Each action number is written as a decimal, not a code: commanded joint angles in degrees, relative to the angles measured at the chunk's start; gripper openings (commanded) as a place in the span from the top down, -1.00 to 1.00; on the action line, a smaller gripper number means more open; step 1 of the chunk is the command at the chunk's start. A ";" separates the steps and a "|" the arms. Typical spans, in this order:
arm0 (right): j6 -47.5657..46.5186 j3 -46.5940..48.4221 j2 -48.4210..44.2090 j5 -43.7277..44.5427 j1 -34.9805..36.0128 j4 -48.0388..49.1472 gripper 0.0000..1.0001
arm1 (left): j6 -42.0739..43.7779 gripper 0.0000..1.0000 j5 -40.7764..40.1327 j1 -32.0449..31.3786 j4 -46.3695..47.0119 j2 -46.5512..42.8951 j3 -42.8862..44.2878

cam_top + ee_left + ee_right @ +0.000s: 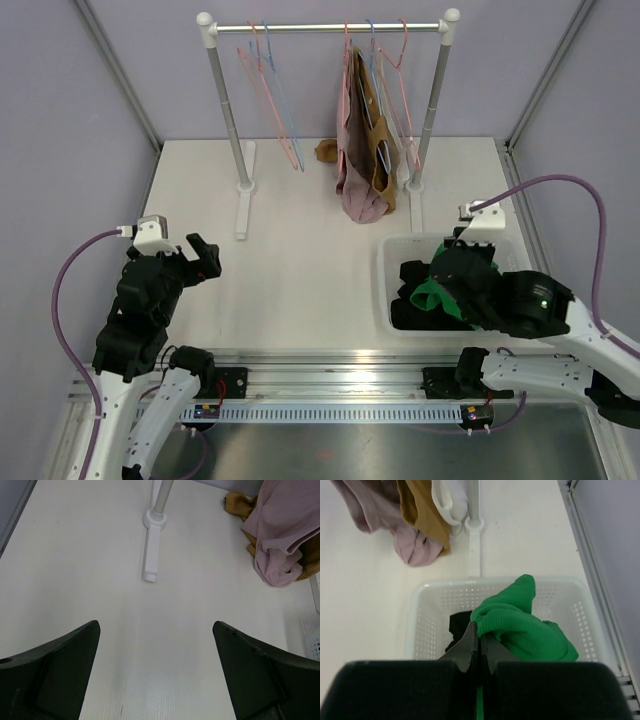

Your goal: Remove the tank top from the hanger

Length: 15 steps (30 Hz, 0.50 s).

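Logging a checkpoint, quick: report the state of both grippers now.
Left gripper: open, holding nothing.
Right gripper: shut on the green garment, over the basket.

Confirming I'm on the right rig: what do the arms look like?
Both the left arm and right arm have black joints and white lower links. A purple cable loops to a small white box on each wrist. Jaws are black tapered wedges. The right arm shows a small green light.

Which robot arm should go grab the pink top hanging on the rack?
Probably left. The left claw is open and empty, with the pink top in its view. The right claw is shut on a green cloth above the basket.
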 commanded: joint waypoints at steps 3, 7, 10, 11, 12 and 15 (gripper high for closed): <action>17.07 -15.53 -1.22 -3.18 -0.76 6.44 1.00 | 1.19 -0.98 2.12 0.62 3.69 -0.63 0.57; 20.41 -24.34 -2.97 -9.94 -3.57 17.84 1.00 | 1.45 -0.98 2.91 0.79 3.86 -0.36 0.31; 24.26 -31.02 -3.24 -16.62 -6.21 22.17 1.00 | 1.62 -0.98 3.70 0.79 3.86 0.25 0.57; 25.07 -33.82 -2.81 -19.95 -7.00 23.24 1.00 | 1.54 -0.98 3.88 0.79 3.78 0.34 0.48; 25.07 -35.07 -2.37 -21.98 -8.57 24.55 0.98 | 1.54 -0.98 4.05 0.79 3.86 0.34 0.48; 24.81 -37.62 -1.48 -27.35 -11.39 27.81 0.65 | 1.36 -0.98 4.84 0.79 3.77 0.43 0.48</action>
